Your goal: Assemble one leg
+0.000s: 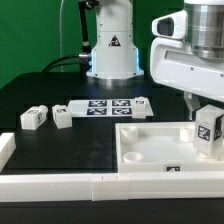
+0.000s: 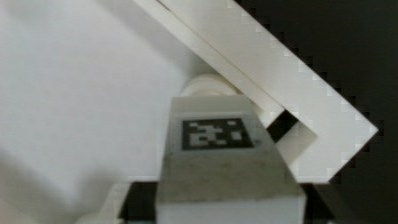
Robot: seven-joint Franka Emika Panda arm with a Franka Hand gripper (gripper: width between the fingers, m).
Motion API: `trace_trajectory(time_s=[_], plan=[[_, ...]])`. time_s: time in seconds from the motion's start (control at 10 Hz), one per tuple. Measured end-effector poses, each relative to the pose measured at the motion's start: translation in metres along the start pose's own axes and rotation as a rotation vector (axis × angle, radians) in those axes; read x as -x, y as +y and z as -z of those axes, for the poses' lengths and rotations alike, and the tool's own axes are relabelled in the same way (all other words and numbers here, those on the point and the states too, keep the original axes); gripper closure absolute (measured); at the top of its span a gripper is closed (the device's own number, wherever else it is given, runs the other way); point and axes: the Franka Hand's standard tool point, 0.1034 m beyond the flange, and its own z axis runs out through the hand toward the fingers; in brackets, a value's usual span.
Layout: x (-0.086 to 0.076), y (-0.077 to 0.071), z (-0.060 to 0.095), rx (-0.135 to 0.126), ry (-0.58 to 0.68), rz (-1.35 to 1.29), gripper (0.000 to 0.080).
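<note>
My gripper (image 1: 207,115) is opening around a leg (image 1: 208,133), a chunky white peg with a black-and-white tag. The leg is upright over the corner of the white square tabletop (image 1: 150,150) on the exterior view's right. In the wrist view the leg (image 2: 217,135) runs down from between my black fingers (image 2: 146,198) toward the tabletop's corner, where a round socket edge (image 2: 210,84) shows just past the leg's end. Whether the leg touches the tabletop cannot be told. Two more loose legs (image 1: 35,117) (image 1: 62,117) lie on the black table on the exterior view's left.
The marker board (image 1: 110,106) lies behind the tabletop. A white rail (image 1: 60,185) runs along the table's front edge, with a short white wall (image 1: 6,148) on the exterior view's left. The robot base (image 1: 112,55) stands at the back.
</note>
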Motion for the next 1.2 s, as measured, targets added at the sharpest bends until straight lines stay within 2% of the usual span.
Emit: trace_trajectory(time_s=[0.1,0.2,0.3,0.7,1.2], plan=[[0.0007,-0.0003,0.0,-0.001,-0.001,0.043,0.0279],[0.0011,-0.0006,0.0002,-0.001,-0.002,0.086,0.0279],[0.0016,-0.0012,0.0012,-0.003,-0.003,0.122,0.0177],[-0.0016,0.0002,0.0005,0.001,-0.003,0.774,0.0151],[0.0036,-0.0071,-0.0016,0.026,-0.04,1.363,0.015]])
